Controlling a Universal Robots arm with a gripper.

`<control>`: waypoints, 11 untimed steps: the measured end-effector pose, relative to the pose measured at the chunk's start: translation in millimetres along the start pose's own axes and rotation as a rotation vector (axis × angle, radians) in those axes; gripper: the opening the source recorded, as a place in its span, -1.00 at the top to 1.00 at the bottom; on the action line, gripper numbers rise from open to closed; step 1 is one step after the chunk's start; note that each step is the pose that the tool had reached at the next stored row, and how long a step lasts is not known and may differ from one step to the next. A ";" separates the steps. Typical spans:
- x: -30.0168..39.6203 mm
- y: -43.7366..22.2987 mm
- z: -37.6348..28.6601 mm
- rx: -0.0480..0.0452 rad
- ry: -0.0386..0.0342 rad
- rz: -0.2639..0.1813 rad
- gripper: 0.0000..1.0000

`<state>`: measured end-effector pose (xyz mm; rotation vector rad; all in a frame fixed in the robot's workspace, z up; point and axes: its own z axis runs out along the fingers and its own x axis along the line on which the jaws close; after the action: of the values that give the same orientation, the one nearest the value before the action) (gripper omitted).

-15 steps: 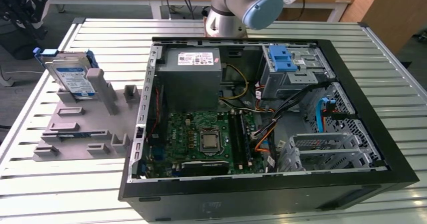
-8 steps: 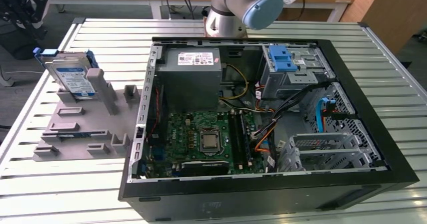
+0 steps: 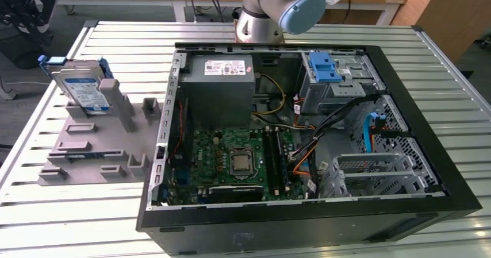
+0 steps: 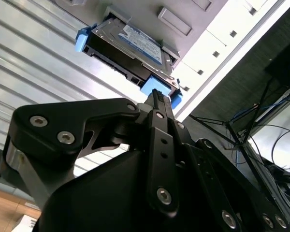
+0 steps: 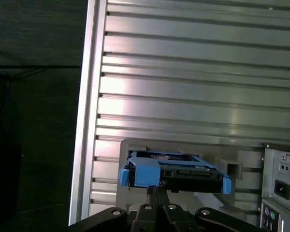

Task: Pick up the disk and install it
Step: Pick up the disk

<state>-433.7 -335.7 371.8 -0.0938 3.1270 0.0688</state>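
In the exterior view the disk (image 3: 83,88) stands on edge, leaning in a grey stand (image 3: 92,149) on the slatted metal table (image 3: 61,218). It is at the exterior view's left of the open computer case (image 3: 307,218), just beside it but outside it. The arm (image 3: 276,5) rises behind the case. In the second wrist view the gripper (image 4: 157,96) has its black fingers drawn narrow, pressed together with nothing between them. Its tip is still short of the blue frame (image 4: 157,88) at the disk's (image 4: 135,41) near end; they do not touch. In the first wrist view the same narrow tip (image 5: 156,189) only seems to meet the frame's blue tab (image 5: 144,174), with the disk (image 5: 188,173) seated in the stand.
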 end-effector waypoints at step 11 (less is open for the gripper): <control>0.0 0.0 0.0 -0.0011 0.0037 -0.082 0.79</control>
<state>-433.7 -335.7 371.8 -0.2215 3.1224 0.0695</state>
